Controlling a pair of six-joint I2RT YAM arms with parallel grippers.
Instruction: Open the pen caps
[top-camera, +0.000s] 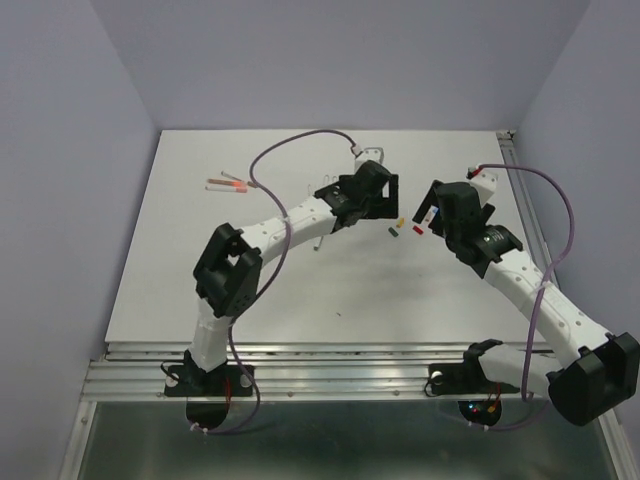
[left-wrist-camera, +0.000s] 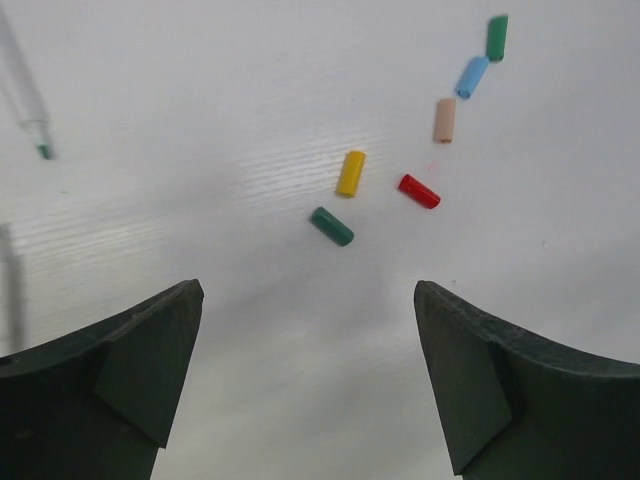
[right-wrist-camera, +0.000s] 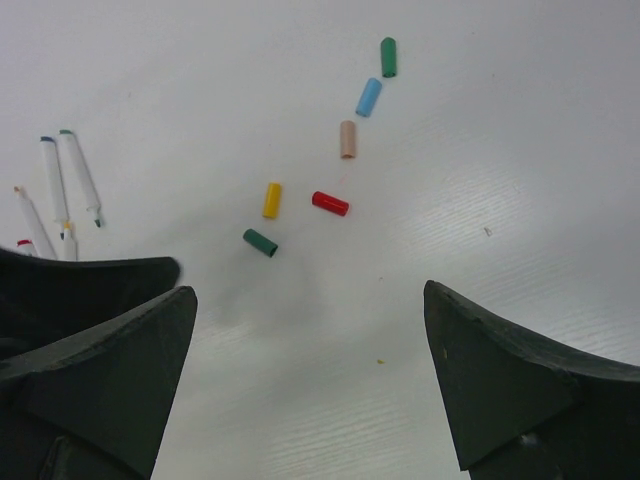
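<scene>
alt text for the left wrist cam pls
Six loose pen caps lie scattered on the white table beyond the left gripper, whose jaws stand wide apart and empty. An uncapped pen lies top left.

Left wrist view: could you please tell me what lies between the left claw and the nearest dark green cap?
Nothing: the left wrist view shows only bare white tabletop separating the open left claw from the dark green plastic cap.

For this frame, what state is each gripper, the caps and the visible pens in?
left gripper: open, nothing between the fingers.
right gripper: open, nothing between the fingers.
pen caps: six, off their pens, lying loose.
pens: uncapped, lying flat.
</scene>
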